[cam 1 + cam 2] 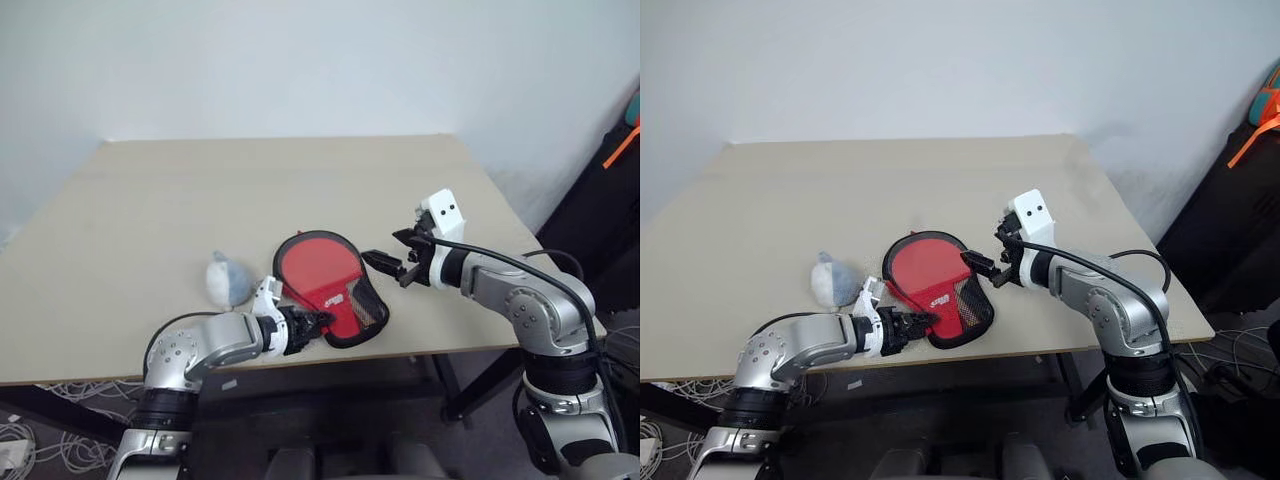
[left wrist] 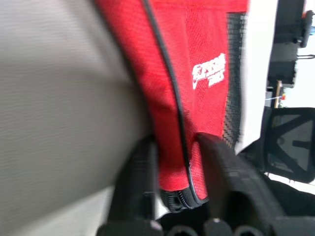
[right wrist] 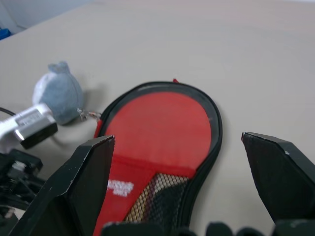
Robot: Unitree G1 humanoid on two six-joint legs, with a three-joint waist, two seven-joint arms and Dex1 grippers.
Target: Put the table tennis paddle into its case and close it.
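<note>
The case [image 1: 345, 305] lies flat near the table's front edge, red side up, with black edging, a white label and a mesh pocket [image 3: 157, 199] at its narrow end. Inside the black rim shows the paddle's [image 3: 157, 128] smooth round red face, and something tan shows through the mesh. My left gripper [image 1: 318, 322] is at the case's narrow end; in the left wrist view its fingers [image 2: 142, 187] pinch the red fabric edge from both sides. My right gripper [image 1: 390, 265] hovers open just right of the case, above the table, nothing between its fingers.
A fluffy grey-white ball [image 1: 228, 280] on a short keyring sits just left of the case. The tan table [image 1: 300, 180] stretches bare behind them, with its front edge close to the case. Dark gear stands off the table's right side.
</note>
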